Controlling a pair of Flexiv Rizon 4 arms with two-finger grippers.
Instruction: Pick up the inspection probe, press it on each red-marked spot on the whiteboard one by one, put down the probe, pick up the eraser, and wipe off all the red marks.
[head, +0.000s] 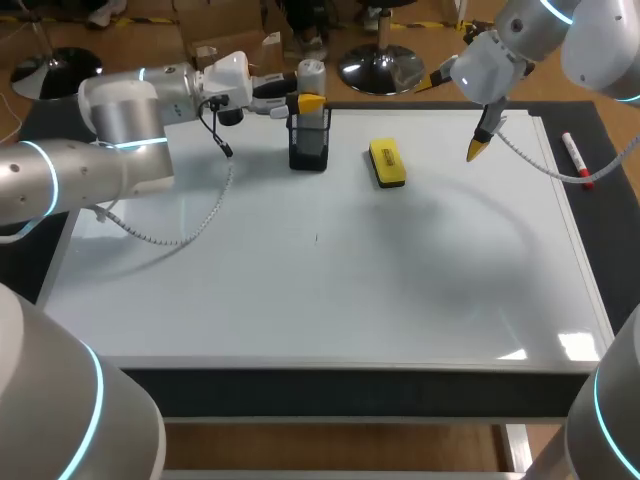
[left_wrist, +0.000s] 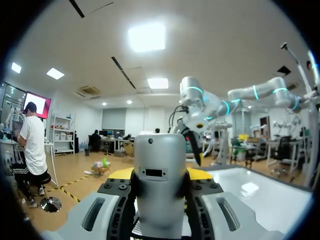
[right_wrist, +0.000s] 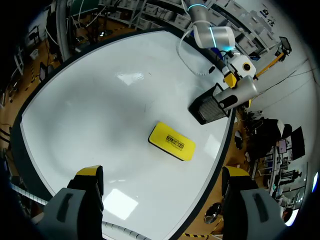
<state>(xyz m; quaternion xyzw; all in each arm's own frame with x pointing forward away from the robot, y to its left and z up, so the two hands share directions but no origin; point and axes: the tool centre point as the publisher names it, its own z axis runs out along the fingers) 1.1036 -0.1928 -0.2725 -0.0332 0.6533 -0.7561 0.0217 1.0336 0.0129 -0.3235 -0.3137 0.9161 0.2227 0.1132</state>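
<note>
The probe (left_wrist: 160, 165) is clamped by the left end effector (head: 308, 102) just above the black holder (head: 308, 148) — the right end effector (right_wrist: 161, 175) is spread apart over the whiteboard (head: 320, 290), near the eraser (head: 387, 163)

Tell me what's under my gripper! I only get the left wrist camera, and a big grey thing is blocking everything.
Observer: That grey thing is the probe, held in your left gripper. A black mesh holder stands just below it.
Operator: Where's the thing for wiping?
Observer: The yellow eraser lies flat on the whiteboard, beside the holder, on the right arm's side.
Operator: Is my other arm holding something?
Observer: No. The right gripper is open and empty, above the board.
</note>
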